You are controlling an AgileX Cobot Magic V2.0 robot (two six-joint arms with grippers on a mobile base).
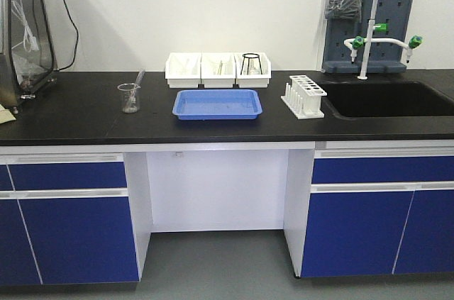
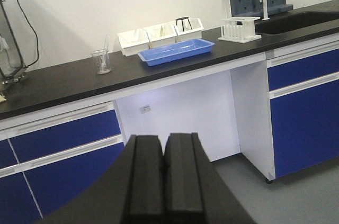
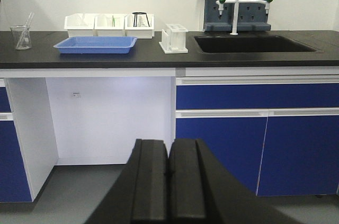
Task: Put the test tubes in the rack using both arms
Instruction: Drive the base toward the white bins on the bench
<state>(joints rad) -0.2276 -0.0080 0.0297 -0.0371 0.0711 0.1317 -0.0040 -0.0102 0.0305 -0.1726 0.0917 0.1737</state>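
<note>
The white rack [image 1: 303, 96] stands on the black counter [image 1: 71, 112], right of the blue tray and beside the sink. It also shows in the left wrist view [image 2: 239, 28] and the right wrist view [image 3: 174, 38]. A slender clear test tube [image 1: 139, 79] leans out of a glass beaker [image 1: 130, 98] at the counter's left. Both arms are back from the counter and above its height, outside the front view. My left gripper [image 2: 164, 140] is shut and empty. My right gripper [image 3: 168, 145] is shut and empty too.
A blue tray [image 1: 218, 104] lies mid-counter, with three white bins [image 1: 218, 69] behind it against the wall. A black sink [image 1: 386, 99] with a white faucet [image 1: 376, 9] is at the right. Equipment with cables [image 1: 25, 30] stands far left. Blue cabinets flank an open knee space.
</note>
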